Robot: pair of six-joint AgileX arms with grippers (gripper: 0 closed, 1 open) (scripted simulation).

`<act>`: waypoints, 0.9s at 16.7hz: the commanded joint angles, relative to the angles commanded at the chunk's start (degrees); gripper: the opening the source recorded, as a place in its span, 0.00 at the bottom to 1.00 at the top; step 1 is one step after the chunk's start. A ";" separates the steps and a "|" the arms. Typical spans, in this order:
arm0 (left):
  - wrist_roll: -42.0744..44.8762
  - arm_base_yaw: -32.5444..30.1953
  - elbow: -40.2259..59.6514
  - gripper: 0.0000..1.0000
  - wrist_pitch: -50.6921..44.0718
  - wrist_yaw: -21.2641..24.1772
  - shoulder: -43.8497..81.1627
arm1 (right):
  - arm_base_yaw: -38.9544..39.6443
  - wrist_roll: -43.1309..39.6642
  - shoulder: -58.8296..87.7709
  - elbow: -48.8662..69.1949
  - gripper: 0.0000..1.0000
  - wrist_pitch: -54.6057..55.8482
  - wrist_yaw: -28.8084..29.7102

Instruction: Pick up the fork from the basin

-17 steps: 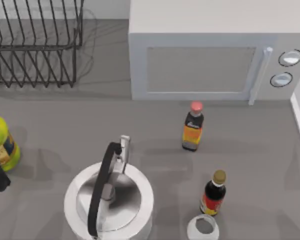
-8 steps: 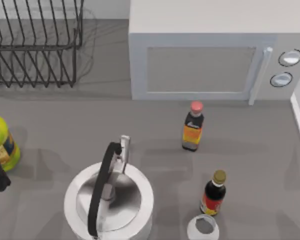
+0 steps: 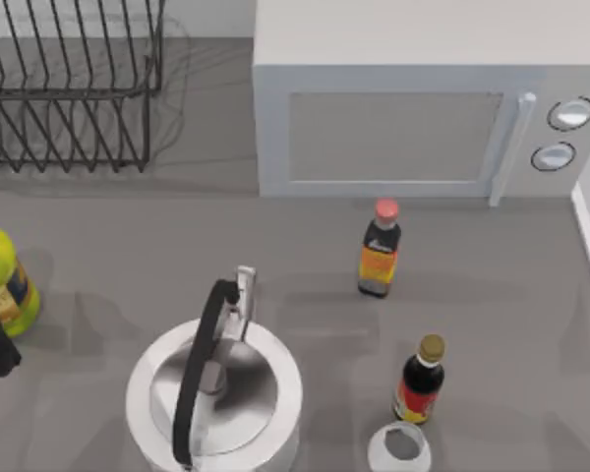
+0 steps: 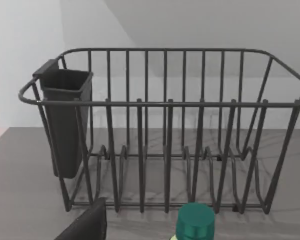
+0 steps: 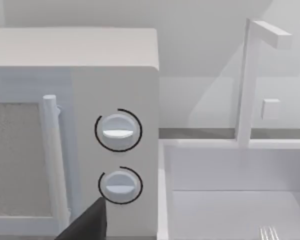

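The grey table (image 3: 492, 285) spread across the top view, and the biggest thing on it was the white microwave (image 3: 413, 108) at the back, its door handle and two round dials toward the right. Just beside the microwave on the right sat the white basin (image 5: 230, 200), with a white faucet (image 5: 250, 75) rising behind it. At the back left stood the dark wire dish rack (image 3: 69, 88), which in the left wrist view carried a dark cutlery cup (image 4: 65, 120) hung on one end. Near the front, left of centre, was a silver kettle (image 3: 216, 393) with a black handle arched over its lid. A yellow bottle (image 3: 5, 280) stood at the left edge, its green cap (image 4: 195, 220) close under the left wrist camera. Two small sauce bottles stood well apart: a red-capped bottle (image 3: 379, 251) in front of the microwave and a gold-capped bottle (image 3: 420, 379) nearer the front, with a small white cup (image 3: 400, 447) just beside the latter. The fork (image 5: 268, 233) lay in the basin, its silver tines peeking in at the edge of the right wrist view. The left gripper (image 4: 85, 225) and the right gripper (image 5: 87, 225) each appeared as a dark wedge, and I could not tell how either claw was set.
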 joint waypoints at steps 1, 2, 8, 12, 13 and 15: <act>0.00 0.00 0.00 1.00 0.00 0.00 0.00 | 0.00 0.00 0.00 0.00 1.00 0.00 0.00; 0.00 0.00 0.00 1.00 0.00 0.00 0.00 | -0.08 -0.08 0.56 0.56 1.00 -0.38 0.00; 0.00 0.00 0.00 1.00 0.00 0.00 0.00 | -2.23 -2.05 16.47 15.89 1.00 -10.19 0.05; 0.00 0.00 0.00 1.00 0.00 0.00 0.00 | -4.78 -4.40 38.02 35.33 1.00 -21.90 0.10; 0.00 0.00 0.00 1.00 0.00 0.00 0.00 | -5.50 -5.06 44.29 40.88 1.00 -25.19 0.11; 0.00 0.00 0.00 1.00 0.00 0.00 0.00 | -6.99 -6.44 57.46 52.47 1.00 -32.01 0.14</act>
